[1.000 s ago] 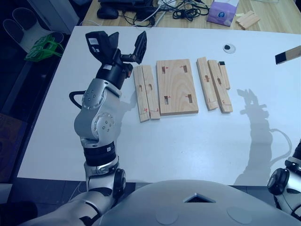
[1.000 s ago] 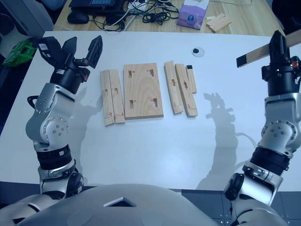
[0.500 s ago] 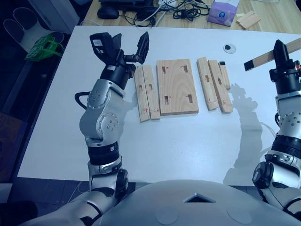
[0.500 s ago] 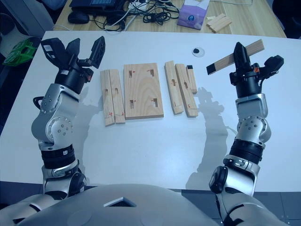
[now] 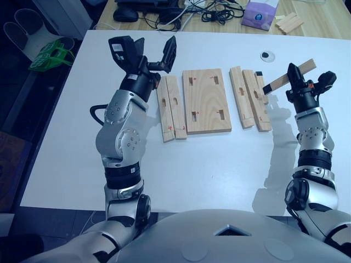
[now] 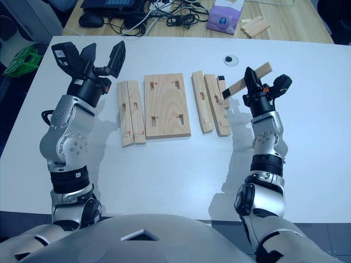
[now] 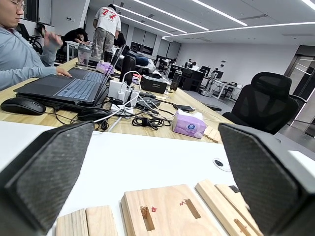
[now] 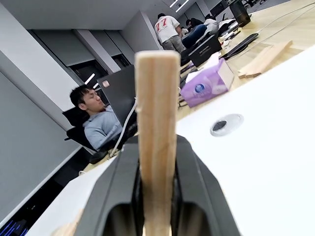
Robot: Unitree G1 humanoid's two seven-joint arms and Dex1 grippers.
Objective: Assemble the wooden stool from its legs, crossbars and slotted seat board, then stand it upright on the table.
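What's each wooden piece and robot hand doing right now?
left gripper: open, in the air.
right gripper: shut on crossbar.
crossbar: held tilted in the air.
seat board: lying flat, slots up.
leg pieces: lying flat either side of seat board, not joined.

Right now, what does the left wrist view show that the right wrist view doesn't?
Left wrist view: its end effector open, with the slotted seat board and leg pieces lying flat on the table beyond it. Right wrist view: its end effector shut on a wooden bar. Both: the white table, the purple tissue box and the round table grommet.
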